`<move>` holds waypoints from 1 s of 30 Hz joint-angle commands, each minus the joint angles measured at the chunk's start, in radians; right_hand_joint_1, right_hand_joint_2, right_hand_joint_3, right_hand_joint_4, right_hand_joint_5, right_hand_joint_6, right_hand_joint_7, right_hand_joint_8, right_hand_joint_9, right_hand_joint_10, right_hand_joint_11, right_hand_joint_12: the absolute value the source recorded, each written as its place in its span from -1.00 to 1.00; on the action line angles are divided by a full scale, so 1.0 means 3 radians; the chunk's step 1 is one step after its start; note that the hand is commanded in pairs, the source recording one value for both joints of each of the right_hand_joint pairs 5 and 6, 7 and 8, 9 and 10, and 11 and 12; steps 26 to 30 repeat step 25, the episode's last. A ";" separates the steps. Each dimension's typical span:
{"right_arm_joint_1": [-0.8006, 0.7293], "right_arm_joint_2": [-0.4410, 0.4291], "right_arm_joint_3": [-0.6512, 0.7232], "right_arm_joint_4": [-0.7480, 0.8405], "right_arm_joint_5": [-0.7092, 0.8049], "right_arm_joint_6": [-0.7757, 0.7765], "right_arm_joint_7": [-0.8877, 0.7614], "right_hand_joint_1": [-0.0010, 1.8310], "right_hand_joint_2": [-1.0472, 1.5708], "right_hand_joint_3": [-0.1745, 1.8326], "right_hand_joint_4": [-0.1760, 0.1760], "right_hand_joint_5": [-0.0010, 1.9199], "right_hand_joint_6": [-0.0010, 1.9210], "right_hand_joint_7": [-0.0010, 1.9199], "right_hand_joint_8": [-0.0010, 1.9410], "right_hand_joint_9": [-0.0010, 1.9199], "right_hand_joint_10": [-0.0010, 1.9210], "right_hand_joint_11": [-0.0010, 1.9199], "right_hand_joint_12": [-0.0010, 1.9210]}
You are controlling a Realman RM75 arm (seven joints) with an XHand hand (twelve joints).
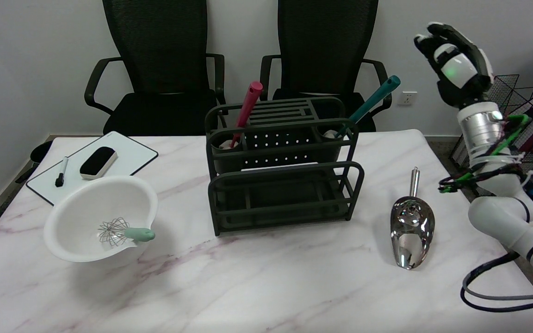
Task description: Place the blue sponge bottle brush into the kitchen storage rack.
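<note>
At the table's far side: a dark storage rack [280, 180] stands mid-table.
Brush: the blue brush [369, 105] already leans in the rack's right cup, handle tilting up and right; its head is hidden.
Hand: the right hand [456, 64] hangs raised well right of the rack, holding nothing; its fingers are half-curled.
Handling: likely light, stiff handle, soft sponge end; best held mid-handle.
Nearby: a metal scoop [412, 229] and a white bowl [77, 231] with a whisk [123, 232].
</note>
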 commanded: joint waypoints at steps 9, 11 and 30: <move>-0.1394 -0.0634 -0.0479 -0.0080 0.0470 0.2399 -0.0407 0.07 0.54 0.39 0.00 0.12 0.12 0.41 0.40 0.30 0.30 0.10 0.10; -0.1422 -0.0755 -0.0791 -0.0074 0.0440 0.2611 -0.0505 0.07 0.56 0.37 0.00 0.13 0.13 0.43 0.41 0.42 0.42 0.22 0.21; -0.1305 -0.0910 -0.1889 -0.0052 -0.0358 0.3064 -0.0963 0.08 0.55 0.35 0.00 0.08 0.08 0.49 0.48 0.57 0.57 0.55 0.55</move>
